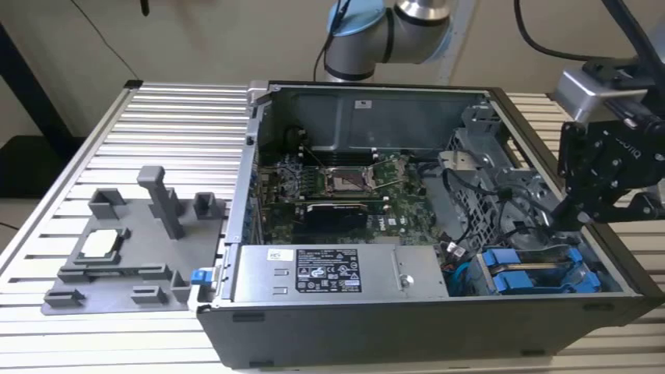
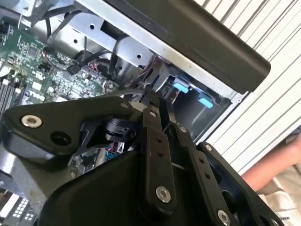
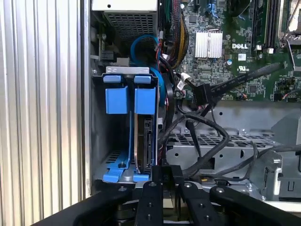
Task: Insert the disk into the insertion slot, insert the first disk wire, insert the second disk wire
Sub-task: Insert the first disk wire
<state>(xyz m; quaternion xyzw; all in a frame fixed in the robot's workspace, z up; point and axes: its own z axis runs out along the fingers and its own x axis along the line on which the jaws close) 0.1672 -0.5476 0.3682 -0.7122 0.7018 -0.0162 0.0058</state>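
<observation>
The disk sits, seemingly fully, in the insertion slot; the fingers are nearly together beside it.

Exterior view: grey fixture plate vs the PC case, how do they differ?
The fixture plate is grey, low and flat, with small posts standing on it; the case is black, deep and open-topped. The plate lies at the exterior view's left; the case sits centre to right. Both rest on the slatted table.

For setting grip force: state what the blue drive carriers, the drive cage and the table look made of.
Blue carriers: likely moulded plastic, uniform bright colour, soft sheen. Drive cage: grey sheet metal, perforated, folded edges. Table: probably aluminium, pale matte ribbed slats.
</observation>
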